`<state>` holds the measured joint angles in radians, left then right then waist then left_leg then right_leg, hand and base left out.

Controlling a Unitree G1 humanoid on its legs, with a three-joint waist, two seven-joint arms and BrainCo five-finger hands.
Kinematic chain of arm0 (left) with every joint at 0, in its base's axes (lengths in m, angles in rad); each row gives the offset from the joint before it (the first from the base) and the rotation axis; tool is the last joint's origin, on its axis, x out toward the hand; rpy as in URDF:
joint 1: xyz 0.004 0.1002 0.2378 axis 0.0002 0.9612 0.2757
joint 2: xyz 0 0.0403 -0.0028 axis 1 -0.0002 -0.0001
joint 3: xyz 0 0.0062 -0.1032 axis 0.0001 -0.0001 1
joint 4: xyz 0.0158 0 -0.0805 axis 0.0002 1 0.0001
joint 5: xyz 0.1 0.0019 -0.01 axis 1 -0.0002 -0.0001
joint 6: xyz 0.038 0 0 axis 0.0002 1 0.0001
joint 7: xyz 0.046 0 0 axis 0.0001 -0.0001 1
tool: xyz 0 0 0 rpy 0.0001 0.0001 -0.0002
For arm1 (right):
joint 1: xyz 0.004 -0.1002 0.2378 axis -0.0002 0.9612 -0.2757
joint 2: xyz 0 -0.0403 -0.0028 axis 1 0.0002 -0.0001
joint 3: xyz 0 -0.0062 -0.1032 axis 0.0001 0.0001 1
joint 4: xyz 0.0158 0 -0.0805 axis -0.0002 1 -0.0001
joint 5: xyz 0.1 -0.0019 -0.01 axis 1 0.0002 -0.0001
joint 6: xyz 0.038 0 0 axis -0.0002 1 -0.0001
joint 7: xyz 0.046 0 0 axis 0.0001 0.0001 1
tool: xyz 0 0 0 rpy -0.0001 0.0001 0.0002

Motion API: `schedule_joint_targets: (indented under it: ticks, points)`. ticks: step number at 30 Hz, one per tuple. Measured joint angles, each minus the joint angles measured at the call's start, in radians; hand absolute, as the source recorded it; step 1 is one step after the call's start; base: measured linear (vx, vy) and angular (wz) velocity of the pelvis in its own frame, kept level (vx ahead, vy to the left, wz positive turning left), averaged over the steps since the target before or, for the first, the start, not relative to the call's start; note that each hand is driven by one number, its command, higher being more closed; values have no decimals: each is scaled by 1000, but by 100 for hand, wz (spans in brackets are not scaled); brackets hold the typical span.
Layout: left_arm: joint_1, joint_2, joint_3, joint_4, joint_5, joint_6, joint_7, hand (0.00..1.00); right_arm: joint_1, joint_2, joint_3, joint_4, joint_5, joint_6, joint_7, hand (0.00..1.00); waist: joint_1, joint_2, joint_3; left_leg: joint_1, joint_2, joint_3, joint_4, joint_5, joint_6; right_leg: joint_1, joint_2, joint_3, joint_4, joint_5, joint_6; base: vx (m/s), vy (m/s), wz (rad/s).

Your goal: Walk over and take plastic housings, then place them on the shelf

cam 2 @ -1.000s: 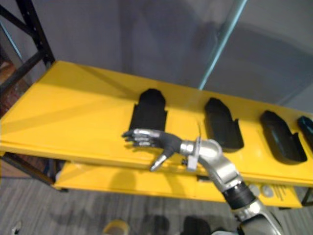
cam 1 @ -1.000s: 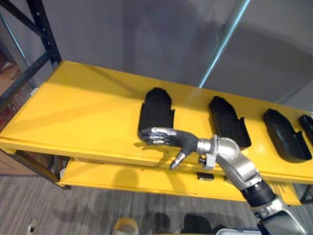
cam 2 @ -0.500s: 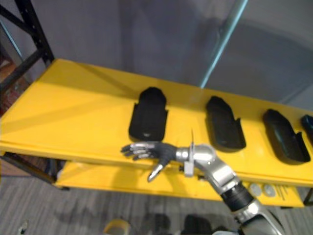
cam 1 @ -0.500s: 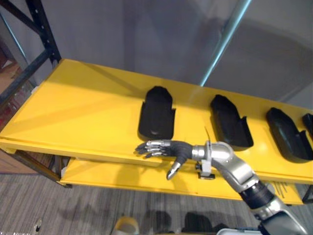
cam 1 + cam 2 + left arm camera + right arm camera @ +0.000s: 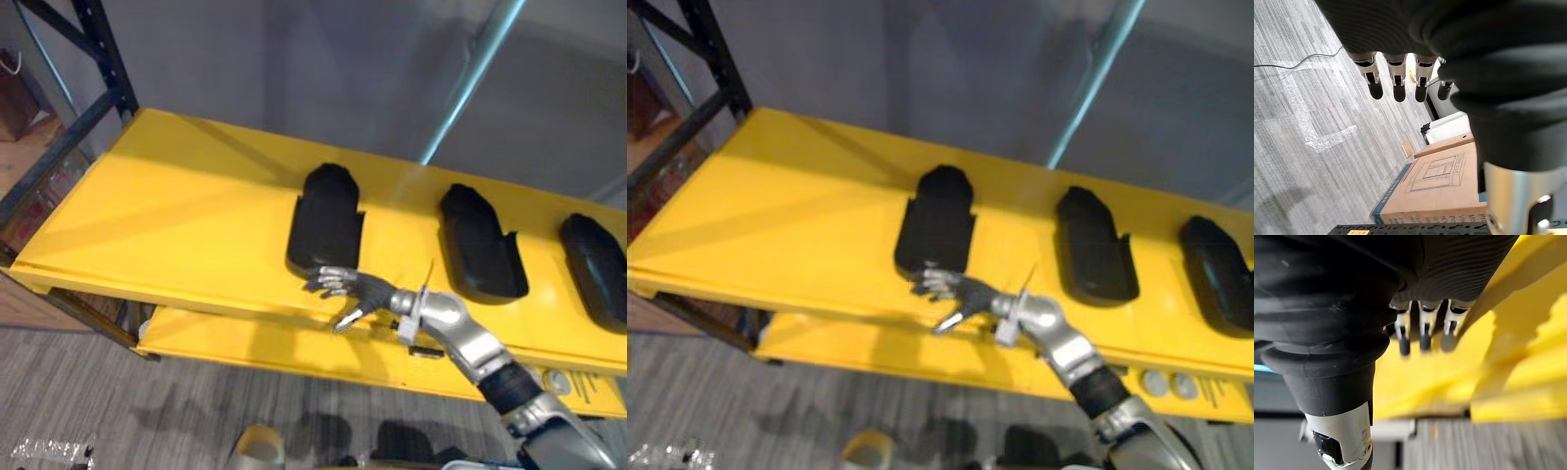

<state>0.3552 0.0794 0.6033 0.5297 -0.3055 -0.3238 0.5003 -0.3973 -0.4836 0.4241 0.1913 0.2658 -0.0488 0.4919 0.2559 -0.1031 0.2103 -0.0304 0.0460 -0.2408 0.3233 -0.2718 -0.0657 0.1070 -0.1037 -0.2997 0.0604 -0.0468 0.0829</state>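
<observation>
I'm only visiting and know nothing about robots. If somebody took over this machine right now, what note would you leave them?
Right hand: open and empty, at the near end of the leftmost housing; I can't tell if they touch.
Left hand: open and empty, fingers pointing down over the floor.
Done: at least four black housings lie on the yellow shelf, the leftmost housing, the middle housing, the right housing and one beyond it, now out of view.
Left: probably push the leftmost housing farther back with the right hand, then fetch any more housings.
</observation>
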Motion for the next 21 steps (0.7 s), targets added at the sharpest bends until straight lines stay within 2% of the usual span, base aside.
schedule_joint_targets:
  ticks: [6,13,15,16,19,20,21]
  points:
    - [9,0,-39,0,0,15,0,0,-18,17,-52,54,-6,-24,-58,0,5,0,0,-1,0,-3,-2,8,-2,0,0,-3,1,0,1,0,0,0]
    - [24,0,-39,0,1,43,0,0,-44,38,-82,105,-4,-34,-47,0,7,-1,0,-3,0,-17,-11,20,-5,0,2,-9,2,1,0,-22,5,5]
    - [34,0,-39,1,2,44,0,0,-53,41,-91,108,24,-34,20,0,7,-6,3,-2,0,-24,-23,29,-8,0,1,-15,2,1,0,-25,-5,10]
    - [39,0,-38,3,2,44,0,0,-56,43,-89,108,49,-29,76,0,7,-11,5,-1,2,-25,-30,35,-10,0,2,-19,2,1,0,-15,-13,7]
    - [43,0,-33,16,1,46,-3,0,-68,46,-74,106,121,39,296,0,10,-19,9,5,7,-25,-42,41,-13,1,5,-20,2,4,0,-5,-4,1]
    - [43,0,-31,24,1,45,-4,0,-71,46,-61,102,137,55,334,0,10,-20,9,6,8,-25,-43,41,-14,1,6,-20,2,4,0,-8,-2,-4]
    - [43,0,-28,36,1,45,-7,0,-75,45,-35,91,162,76,404,0,10,-22,9,9,10,-24,-46,42,-15,1,7,-18,2,6,1,-6,-1,-4]
